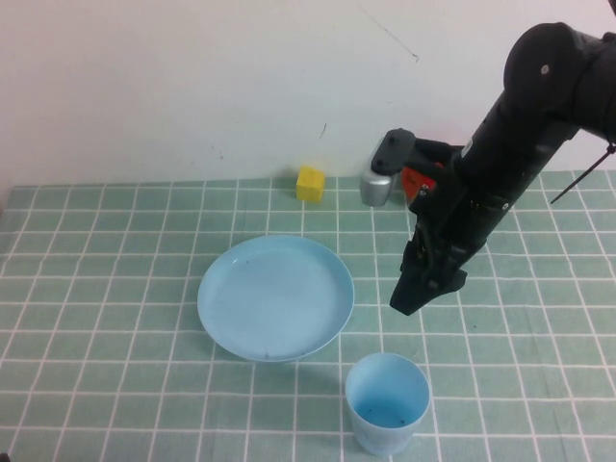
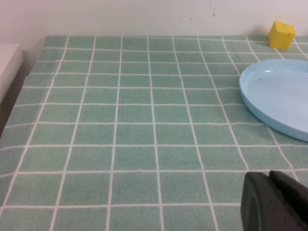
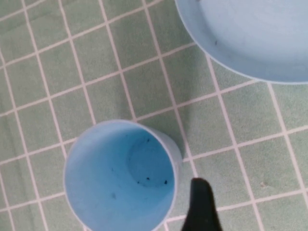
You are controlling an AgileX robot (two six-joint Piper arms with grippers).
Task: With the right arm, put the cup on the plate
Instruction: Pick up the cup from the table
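Observation:
The light blue cup [image 1: 387,402] stands upright and empty near the table's front edge, a little right of centre. Behind it and to its left lies the round light blue plate [image 1: 275,296], with nothing on it. My right gripper [image 1: 412,296] hangs pointing down above the table, just behind and to the right of the cup and right of the plate, open and holding nothing. In the right wrist view one dark finger [image 3: 199,197] shows beside the cup [image 3: 120,178], not touching it. My left gripper [image 2: 268,175] hovers shut over the tiles, left of the plate [image 2: 279,96].
A small yellow block [image 1: 310,183] sits at the back edge of the green tiled cloth, behind the plate. The white wall rises right behind it. The black right arm [image 1: 520,144] slants in from the upper right.

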